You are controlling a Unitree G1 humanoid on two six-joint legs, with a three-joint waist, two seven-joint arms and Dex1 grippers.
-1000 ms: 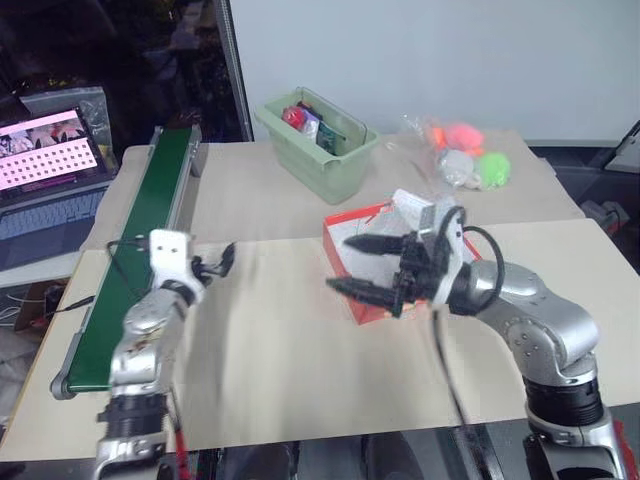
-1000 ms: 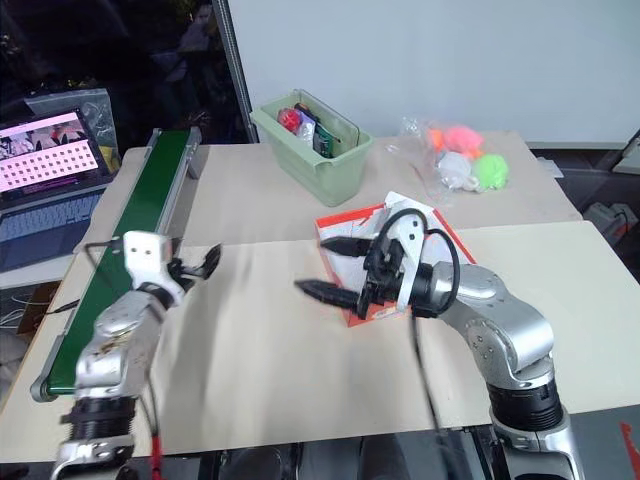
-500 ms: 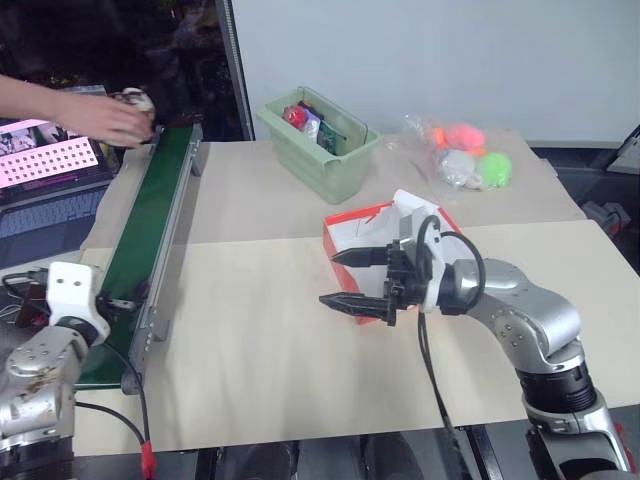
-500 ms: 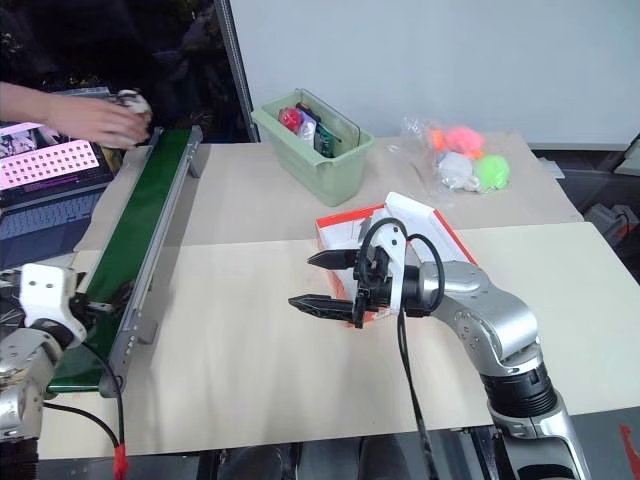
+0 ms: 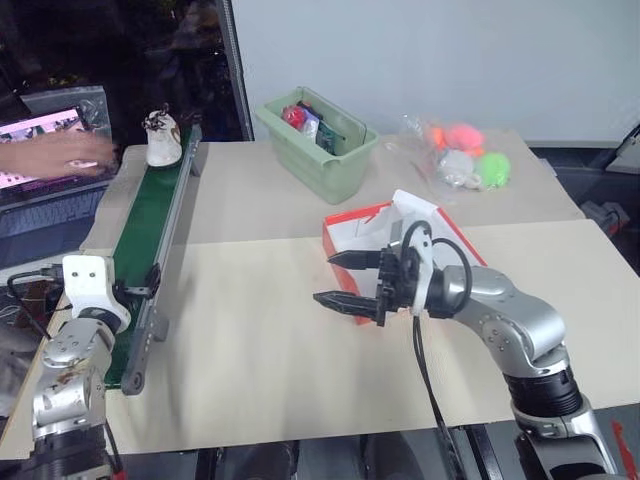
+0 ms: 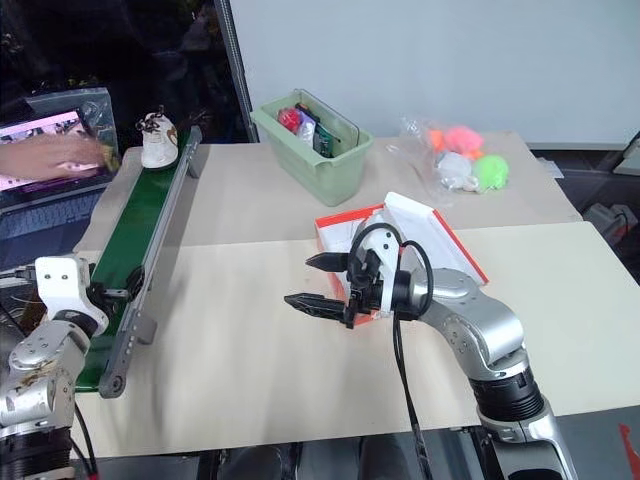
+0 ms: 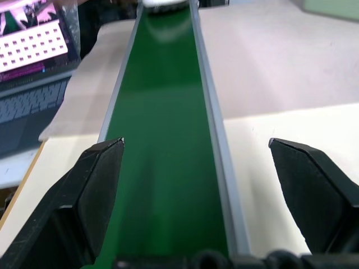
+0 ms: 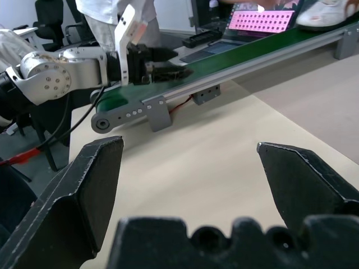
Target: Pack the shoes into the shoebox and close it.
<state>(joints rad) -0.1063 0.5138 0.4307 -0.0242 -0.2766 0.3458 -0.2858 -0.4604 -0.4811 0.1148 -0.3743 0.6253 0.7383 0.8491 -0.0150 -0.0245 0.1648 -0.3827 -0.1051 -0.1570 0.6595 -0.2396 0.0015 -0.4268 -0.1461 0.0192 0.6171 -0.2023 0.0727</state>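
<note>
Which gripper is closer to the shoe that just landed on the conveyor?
Left. The left gripper sits open over the near end of the green conveyor, with the shoe at its far end. The right gripper hovers open beside the shoebox, across the table.

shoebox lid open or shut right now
Open. The shoebox sits with its lid tilted up at the far side and its white inside showing; no shoe can be seen inside, though the right gripper hides part.

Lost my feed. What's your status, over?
Both claws open and empty: left at belt's near end, right beside open shoebox. One shoe on belt's far end. Nothing blocking.
</note>
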